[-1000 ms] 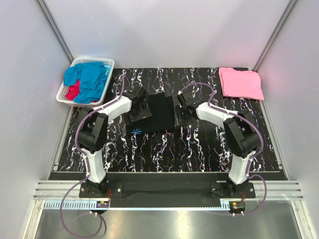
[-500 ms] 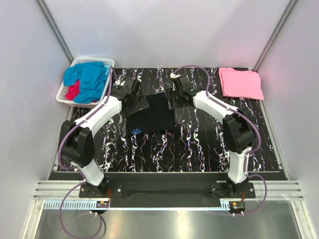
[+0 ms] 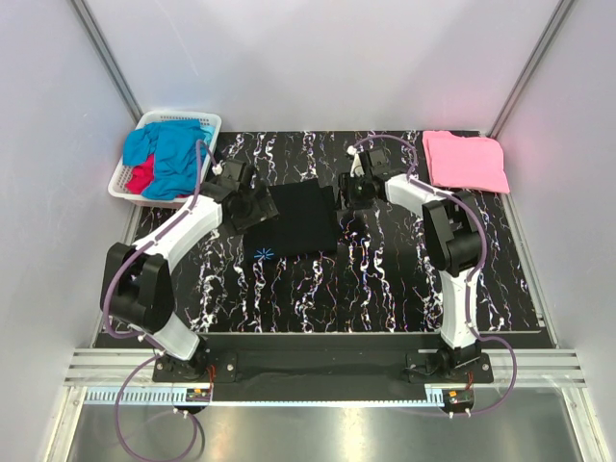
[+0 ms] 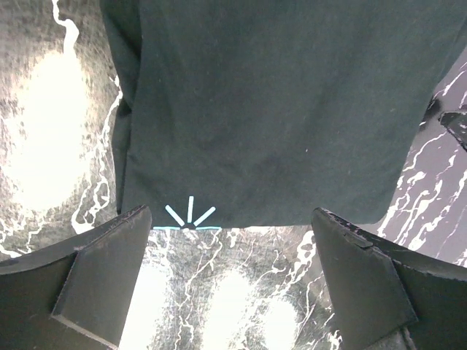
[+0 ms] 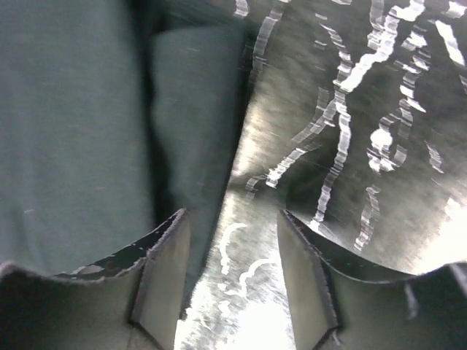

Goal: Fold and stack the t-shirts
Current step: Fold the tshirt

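Observation:
A folded black t-shirt (image 3: 303,219) lies flat on the marbled table. My left gripper (image 3: 254,205) is open and empty at its back left edge. In the left wrist view the gripper (image 4: 230,244) hovers with the shirt (image 4: 277,109) just beyond the fingertips. My right gripper (image 3: 355,192) is open and empty at the shirt's back right corner. In the right wrist view the gripper (image 5: 232,244) has its left finger (image 5: 160,277) over the shirt's edge (image 5: 73,131). A folded pink t-shirt (image 3: 466,160) lies at the back right. Blue (image 3: 178,152) and red (image 3: 142,178) t-shirts lie crumpled in the basket.
The white slotted basket (image 3: 180,117) stands at the table's back left corner. A small cyan star mark (image 3: 264,254) sits by the black shirt's near left corner, also in the left wrist view (image 4: 189,216). Grey walls enclose the table on three sides.
Both grippers have moved from the black shirt's sides toward the back of the table, the left drifting left and the right drifting right. The shirt stays flat in place.

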